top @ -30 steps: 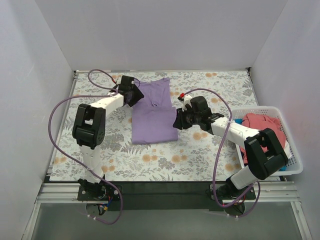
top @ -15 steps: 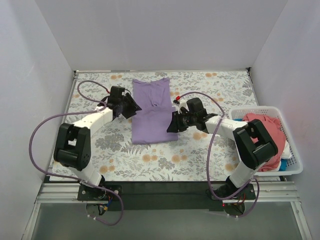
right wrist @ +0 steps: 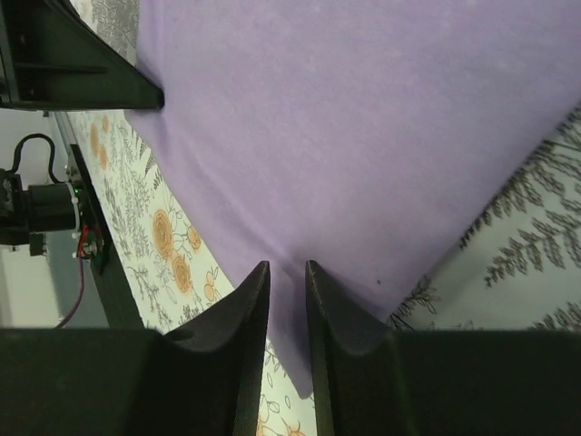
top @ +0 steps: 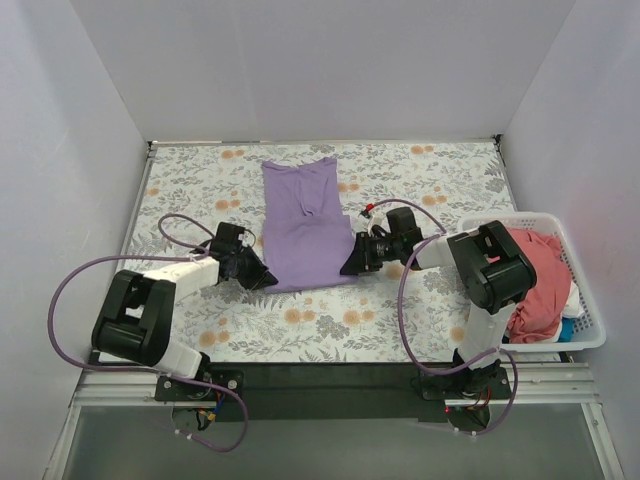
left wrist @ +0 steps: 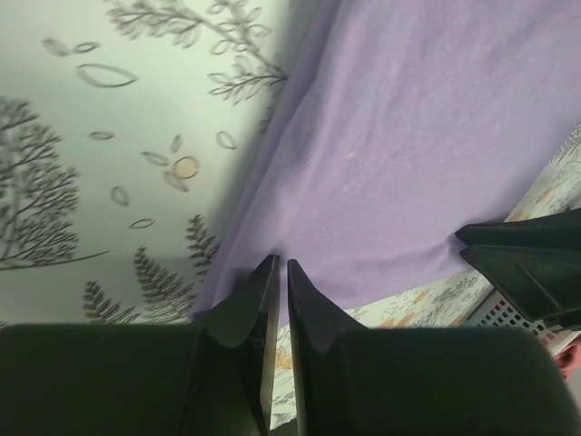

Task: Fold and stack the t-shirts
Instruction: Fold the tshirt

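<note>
The table (top: 200, 170) is being overlooked from high behind the arm bases (top: 195, 385), facing down. The near hem of the lavender t-shirt (top: 305, 225) is being framed very closely by both wrist cameras from opposite corners, facing each other.

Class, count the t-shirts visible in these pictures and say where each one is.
2. The purple t-shirt lies flat on the table. The pink t-shirt is bunched in the basket. More may be hidden: white and blue cloth shows beside it.

One lavender t-shirt (top: 305, 225), one coral-pink t-shirt (top: 540, 285), one basket (top: 592, 335), left gripper (top: 263, 281), right gripper (top: 349, 266): two.
</note>
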Available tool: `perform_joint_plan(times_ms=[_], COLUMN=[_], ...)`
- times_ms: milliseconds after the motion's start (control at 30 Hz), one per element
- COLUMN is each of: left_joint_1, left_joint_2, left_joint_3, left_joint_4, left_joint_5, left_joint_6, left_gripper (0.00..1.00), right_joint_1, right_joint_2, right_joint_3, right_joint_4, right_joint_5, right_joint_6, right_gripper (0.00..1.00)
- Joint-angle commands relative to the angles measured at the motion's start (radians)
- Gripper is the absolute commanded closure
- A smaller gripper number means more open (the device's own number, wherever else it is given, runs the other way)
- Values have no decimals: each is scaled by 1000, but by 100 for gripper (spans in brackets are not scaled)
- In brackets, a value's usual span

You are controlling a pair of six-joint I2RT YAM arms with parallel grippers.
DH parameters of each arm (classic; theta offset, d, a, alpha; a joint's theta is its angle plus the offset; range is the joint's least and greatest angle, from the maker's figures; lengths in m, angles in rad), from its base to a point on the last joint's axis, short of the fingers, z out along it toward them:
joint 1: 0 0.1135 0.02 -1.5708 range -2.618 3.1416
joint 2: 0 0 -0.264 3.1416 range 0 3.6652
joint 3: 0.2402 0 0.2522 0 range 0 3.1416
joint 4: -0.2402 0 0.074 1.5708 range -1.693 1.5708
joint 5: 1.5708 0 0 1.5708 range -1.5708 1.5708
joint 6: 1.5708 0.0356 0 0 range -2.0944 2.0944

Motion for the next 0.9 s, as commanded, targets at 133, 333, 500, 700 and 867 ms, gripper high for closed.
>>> perform_joint_plan(times_ms=[133, 333, 500, 700, 867], left_joint_1=[27, 25, 22, 20, 13], left_joint_2=[-178, -307, -286, -257, -218], left_joint_3=[-49, -40, -48, -42, -37], left_joint_4=[-117, -114, -83, -45, -5], left_joint_5=[-49, -29, 24, 70, 118], left_joint_6=[21, 47, 51, 50, 34], left_gripper=[76, 57, 57, 57, 57], right_joint_1=[-24, 90, 177, 190, 187], right_joint_2=[-65, -105, 29, 217, 220], right_joint_3=[-13, 65, 70, 44, 42], right_joint_4=[-1, 16, 235, 436, 433], right_joint_5=[-66, -109, -132, -152, -149], right_joint_6=[27, 71, 189, 292, 298], right_gripper=[69, 68, 67, 68, 68])
